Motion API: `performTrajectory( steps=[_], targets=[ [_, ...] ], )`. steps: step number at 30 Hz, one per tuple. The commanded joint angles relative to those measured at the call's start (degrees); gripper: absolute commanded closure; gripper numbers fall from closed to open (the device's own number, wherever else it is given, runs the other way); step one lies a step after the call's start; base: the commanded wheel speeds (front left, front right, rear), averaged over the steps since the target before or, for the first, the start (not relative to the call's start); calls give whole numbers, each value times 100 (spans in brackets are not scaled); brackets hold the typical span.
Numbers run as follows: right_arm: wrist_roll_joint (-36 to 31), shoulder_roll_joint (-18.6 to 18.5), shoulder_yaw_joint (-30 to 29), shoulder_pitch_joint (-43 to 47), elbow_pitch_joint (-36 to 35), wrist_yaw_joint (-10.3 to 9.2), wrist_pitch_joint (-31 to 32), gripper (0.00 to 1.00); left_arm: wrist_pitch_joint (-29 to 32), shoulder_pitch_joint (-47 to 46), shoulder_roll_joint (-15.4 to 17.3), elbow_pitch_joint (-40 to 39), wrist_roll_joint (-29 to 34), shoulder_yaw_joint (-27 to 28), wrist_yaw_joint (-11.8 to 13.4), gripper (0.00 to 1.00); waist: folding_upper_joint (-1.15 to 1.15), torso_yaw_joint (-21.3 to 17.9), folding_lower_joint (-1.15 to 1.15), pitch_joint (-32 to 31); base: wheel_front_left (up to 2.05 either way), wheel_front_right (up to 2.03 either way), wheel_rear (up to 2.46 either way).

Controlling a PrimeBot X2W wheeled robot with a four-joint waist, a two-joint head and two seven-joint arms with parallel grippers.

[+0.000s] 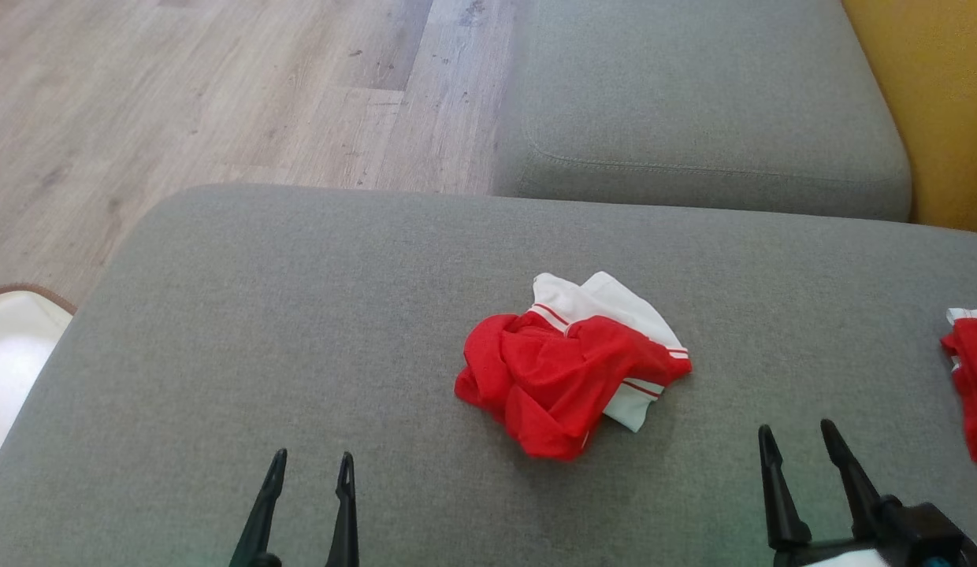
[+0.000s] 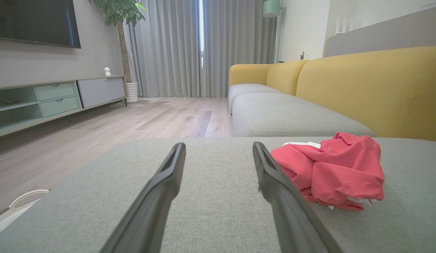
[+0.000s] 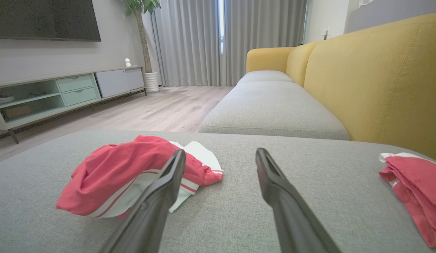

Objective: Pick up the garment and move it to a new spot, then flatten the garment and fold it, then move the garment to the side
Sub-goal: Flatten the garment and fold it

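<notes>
Red-and-white garment lies crumpled in the middle of the grey sofa seat, ahead of and between the left tool and right tool, both spread and empty.

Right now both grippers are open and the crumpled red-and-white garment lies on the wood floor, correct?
No: the head view shows the garment lying on the grey cushion, not the floor. The left gripper and right gripper are indeed open.
</notes>
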Motion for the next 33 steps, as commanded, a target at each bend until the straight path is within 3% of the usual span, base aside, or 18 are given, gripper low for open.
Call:
performTrajectory(
  steps=[1, 25, 33],
  targets=[
    [39, -42, 105, -134, -163, -5, -63, 0, -54, -275, -70, -166, 39, 207, -31, 0, 0, 2, 0, 0, 0, 0, 0],
    [78, -41, 165, -180, -84, -5, -63, 0, -54, -345, -159, -126, 130, 335, -139, 0, 0, -213, 0, 98, 0, 0, 0],
    [-39, -41, 303, -340, -147, -5, -63, 0, -55, -895, -188, 235, 12, -273, -545, 0, 0, -747, 0, 415, 0, 0, 0]
  ],
)
